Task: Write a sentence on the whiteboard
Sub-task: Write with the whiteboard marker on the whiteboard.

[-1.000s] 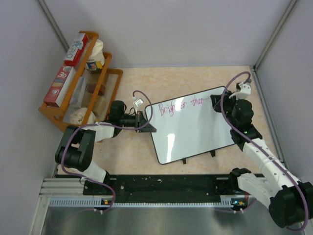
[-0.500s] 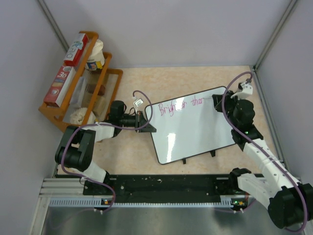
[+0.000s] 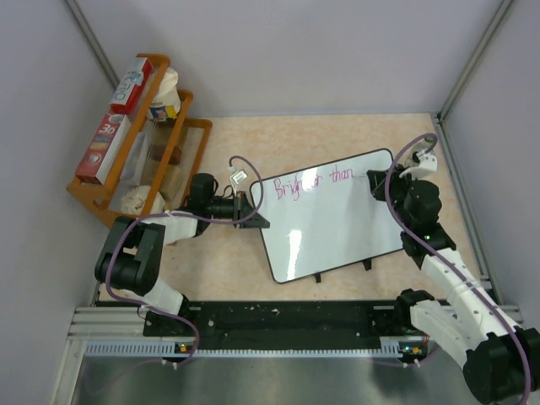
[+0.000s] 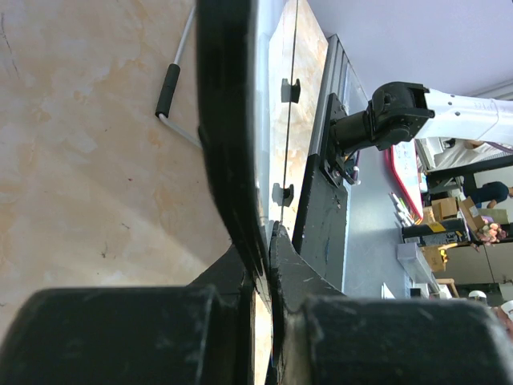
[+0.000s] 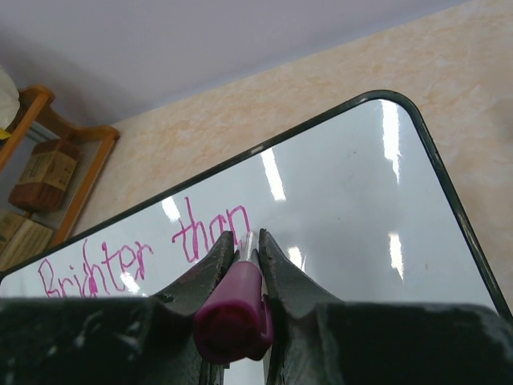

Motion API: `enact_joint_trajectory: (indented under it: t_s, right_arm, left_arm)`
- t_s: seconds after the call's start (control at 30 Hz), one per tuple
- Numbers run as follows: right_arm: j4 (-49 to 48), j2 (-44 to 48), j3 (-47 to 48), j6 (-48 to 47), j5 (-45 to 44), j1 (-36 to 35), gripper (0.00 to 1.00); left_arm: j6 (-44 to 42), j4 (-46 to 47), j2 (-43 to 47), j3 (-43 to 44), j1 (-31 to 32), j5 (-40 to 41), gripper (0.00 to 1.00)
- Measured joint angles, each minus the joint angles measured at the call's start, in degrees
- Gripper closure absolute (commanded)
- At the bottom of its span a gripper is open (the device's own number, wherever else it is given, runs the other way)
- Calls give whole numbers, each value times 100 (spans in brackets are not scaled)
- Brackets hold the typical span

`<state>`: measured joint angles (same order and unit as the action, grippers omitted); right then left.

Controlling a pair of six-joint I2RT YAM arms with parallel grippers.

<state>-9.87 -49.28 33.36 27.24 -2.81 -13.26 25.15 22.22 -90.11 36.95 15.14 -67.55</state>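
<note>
The whiteboard [image 3: 337,232] lies tilted on the table, with small black feet on its near edge. Pink words "Brighter than" [image 3: 312,180] run along its far edge in one line. My left gripper [image 3: 253,207] is shut on the board's left edge; the left wrist view shows the black frame [image 4: 228,144] clamped between the jaws [image 4: 268,241]. My right gripper [image 3: 377,179] is shut on a magenta marker [image 5: 232,301]. The marker's tip sits just right of the "n" of "than" [image 5: 210,230] on the whiteboard [image 5: 353,200] in the right wrist view.
A wooden rack [image 3: 135,148] with boxes and bags stands at the far left. Grey walls close in the table on three sides. A black rail [image 3: 278,321] runs along the near edge. The right wall is close to the right arm.
My right gripper has moved slightly right with the marker, and the whole word "than" now shows. The left arm and the board have not moved.
</note>
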Motion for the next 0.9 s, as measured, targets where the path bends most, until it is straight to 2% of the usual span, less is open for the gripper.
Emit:
enact_joint_trajectory:
  t_s: [0.37, 0.7, 0.9]
  right_arm:
    - [245, 343, -151, 103, 4, 0, 100]
    - [577, 1263, -144, 155, 79, 4, 100]
    - [763, 1311, -146, 179, 302, 4, 100]
  left_arm:
    - [-22, 9, 0, 0, 0, -11, 100]
    - [-85, 46, 0, 0, 0, -44, 100]
    - [-87, 48, 0, 0, 0, -46, 100]
